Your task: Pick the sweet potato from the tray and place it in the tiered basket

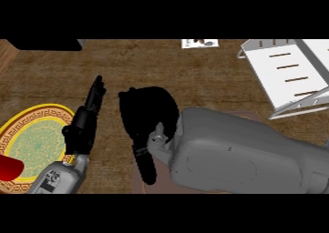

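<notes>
No sweet potato shows in the head view; my right hand and forearm cover the place where it could lie. The right hand (150,111) is a dark mass at the middle of the counter, seen from behind. Its wide grey forearm (247,157) fills the lower right. A brown tray (250,113) peeks out from under that forearm, mostly hidden. The white tiered basket (295,73) stands at the upper right, apart from the hand. My left hand (86,120) is left of centre, open, with straight fingers pointing away from me and holding nothing.
A round gold-rimmed plate (28,143) lies at the lower left, partly under the left hand. A red object (5,166) sits at its left edge. A black block (45,44) and a white card (199,43) lie along the far side.
</notes>
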